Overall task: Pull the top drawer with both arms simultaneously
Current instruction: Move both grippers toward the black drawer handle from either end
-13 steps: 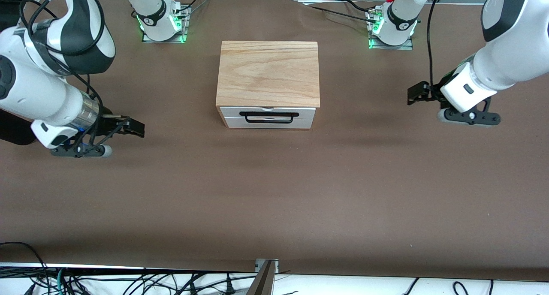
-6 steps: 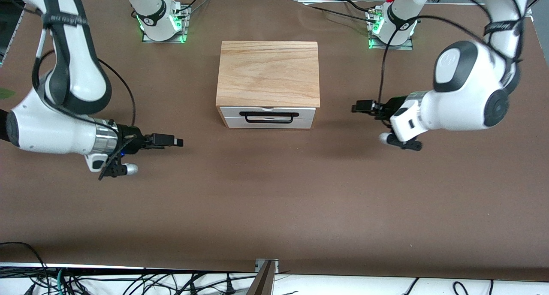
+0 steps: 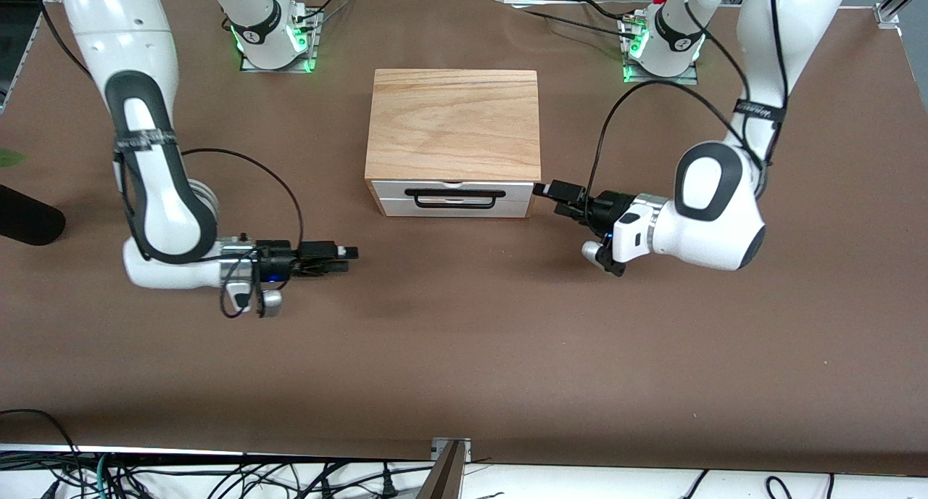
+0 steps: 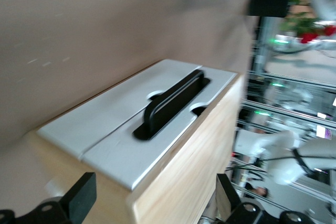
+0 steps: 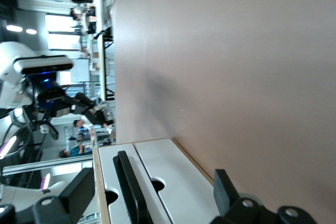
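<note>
- Top drawer, white front panel with thin black bar handle: shut in wood-topped cabinet, mid-table.
- Left gripper: fingers spread, empty, just beside cabinet's front corner.
- Right gripper: fingers spread, empty, well above brown table.

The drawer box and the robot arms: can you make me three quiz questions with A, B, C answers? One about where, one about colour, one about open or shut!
1. Where is the left gripper?
A. beside the cabinet
B. on top of it
C. inside the drawer

2. What colour is the handle?
A. red
B. black
C. yellow

3. How is the top drawer?
A. pulled out
B. missing
C. pushed in

Answers: 1 A, it hangs by the cabinet's side. 2 B, the bar is black. 3 C, its white front sits flush. The right gripper hangs over the bare table, open too.
</note>
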